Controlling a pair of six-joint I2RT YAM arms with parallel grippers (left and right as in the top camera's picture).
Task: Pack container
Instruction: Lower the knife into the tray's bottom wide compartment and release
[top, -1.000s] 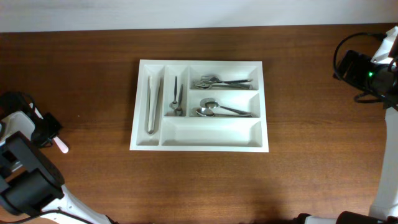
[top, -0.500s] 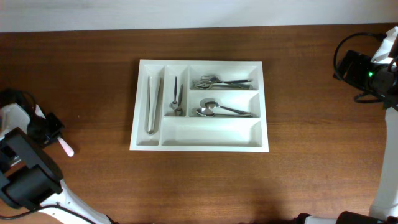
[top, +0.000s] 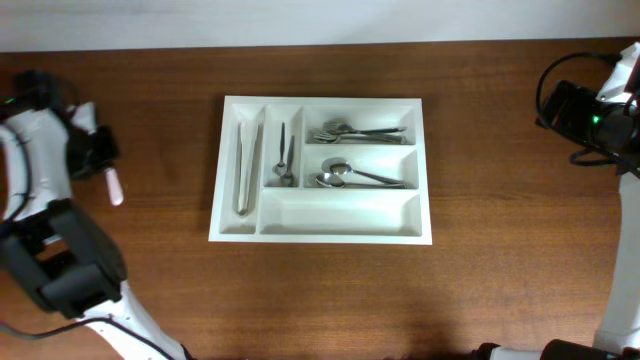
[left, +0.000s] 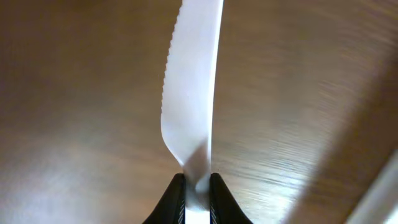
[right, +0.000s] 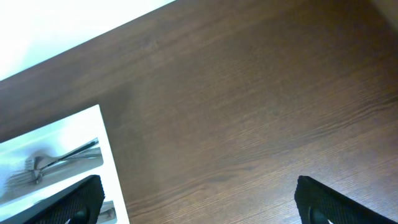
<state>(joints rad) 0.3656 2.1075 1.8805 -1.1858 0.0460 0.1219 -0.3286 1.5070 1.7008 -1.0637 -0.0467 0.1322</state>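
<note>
The right tool (right: 202, 200), fingers (right: 74, 198) spread, hangs over the table (right: 249, 93) beside the container (right: 59, 132) with forks (right: 59, 163).

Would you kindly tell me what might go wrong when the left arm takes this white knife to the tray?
The left tool pinches the white knife near its middle, so the long blade may swivel or slip in transit. Lowered tilted, it could catch a wall of the container instead of dropping into its bare bottom slot.
</note>
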